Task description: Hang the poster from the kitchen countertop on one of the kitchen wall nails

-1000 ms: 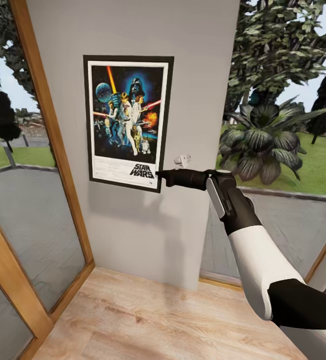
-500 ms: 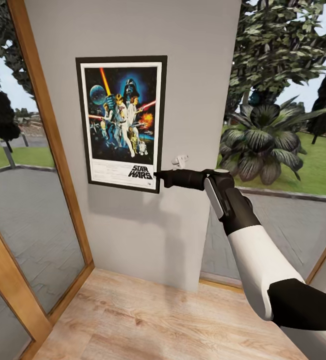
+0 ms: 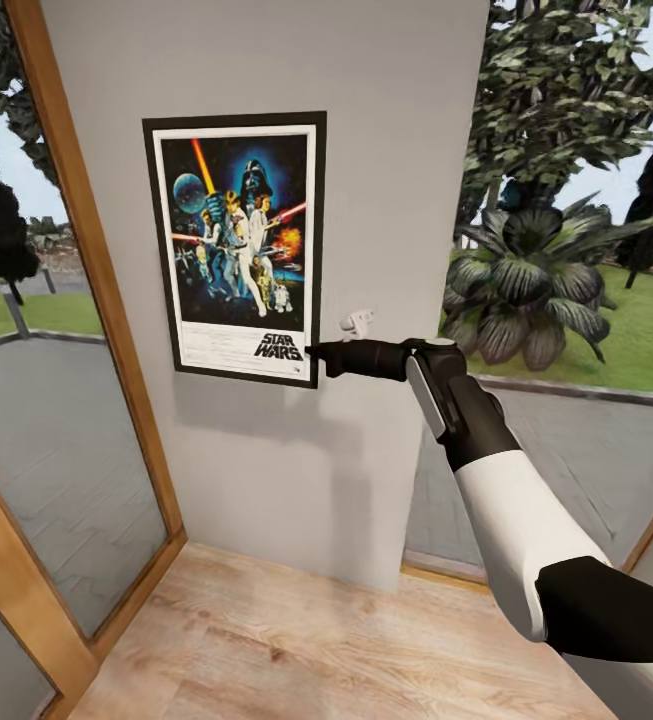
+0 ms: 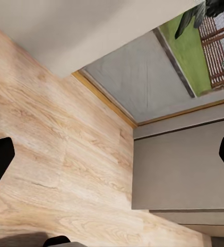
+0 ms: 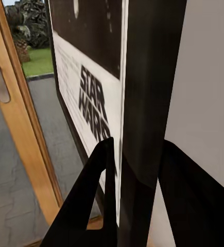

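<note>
The Star Wars poster [image 3: 234,245] stands upright, held out in front of the pale grey wall [image 3: 386,150]. My right gripper [image 3: 312,352] reaches out level from the right and is shut on the poster's lower right corner. In the right wrist view the two dark fingers [image 5: 99,175] straddle the black frame edge of the poster [image 5: 91,98], one on each side. No wall nail can be made out, and the kitchen countertop is out of view. My left gripper [image 4: 112,159] hangs open over the wooden floor [image 4: 55,134], holding nothing.
A small white part of my right wrist shows just right of the poster. A wood-framed glass door [image 3: 66,400] flanks the wall at left, and a window [image 3: 566,250] onto garden plants at right. Light wood floor [image 3: 316,640] lies below.
The poster and my right gripper have slid a little to the left in front of the wall. The head view has also shifted slightly.
</note>
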Available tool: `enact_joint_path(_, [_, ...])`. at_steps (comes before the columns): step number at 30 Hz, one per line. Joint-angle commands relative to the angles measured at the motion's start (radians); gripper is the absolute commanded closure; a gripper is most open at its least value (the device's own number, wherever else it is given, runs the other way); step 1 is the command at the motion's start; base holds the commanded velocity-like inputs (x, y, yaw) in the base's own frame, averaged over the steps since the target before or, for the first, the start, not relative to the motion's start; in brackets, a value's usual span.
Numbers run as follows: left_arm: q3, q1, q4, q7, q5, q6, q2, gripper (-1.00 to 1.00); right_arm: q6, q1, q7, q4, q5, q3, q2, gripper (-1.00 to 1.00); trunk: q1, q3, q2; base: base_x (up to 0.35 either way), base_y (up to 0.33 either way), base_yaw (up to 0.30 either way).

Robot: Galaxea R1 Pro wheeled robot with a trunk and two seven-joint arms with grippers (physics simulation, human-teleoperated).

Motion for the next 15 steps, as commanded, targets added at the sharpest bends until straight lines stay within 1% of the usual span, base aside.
enact_joint_path(1, [-0.009, -0.001, 0.001, -0.001, 0.009, -0.010, 0.001, -1.00, 0.010, -0.002, 0.000, 0.000, -0.011, 0.000, 0.000, 1.00, 0.001, -0.002, -0.002, 0.217, 0.000, 0.000])
enact_joint_path(3, [-0.009, -0.001, 0.001, -0.001, 0.009, -0.010, 0.002, -1.00, 0.010, -0.004, -0.011, 0.000, -0.011, 0.000, 0.000, 1.00, 0.001, -0.002, -0.002, 0.249, 0.000, 0.000])
enact_joint_path(4, [-0.009, -0.001, 0.001, -0.001, 0.008, -0.010, 0.002, -1.00, 0.011, -0.013, -0.027, 0.000, -0.012, 0.000, 0.000, 1.00, 0.001, -0.002, -0.002, 0.194, 0.000, 0.000])
enact_joint_path(8, [-0.009, -0.001, 0.001, -0.001, 0.009, -0.009, 0.004, -1.00, 0.013, -0.035, -0.062, 0.002, -0.017, 0.000, 0.001, 1.00, 0.001, -0.002, -0.002, 0.103, 0.000, 0.000])
enact_joint_path(10, [-0.009, -0.001, 0.001, -0.001, 0.008, -0.009, 0.007, -1.00, 0.014, -0.040, -0.068, 0.003, -0.019, 0.000, 0.001, 1.00, 0.001, -0.002, -0.002, 0.081, 0.008, 0.000])
enact_joint_path(15, [-0.009, -0.001, 0.001, -0.002, 0.009, -0.009, 0.011, -1.00, 0.014, -0.045, -0.074, 0.003, -0.022, 0.001, 0.006, 1.00, 0.001, -0.002, -0.002, 0.164, 0.057, 0.000])
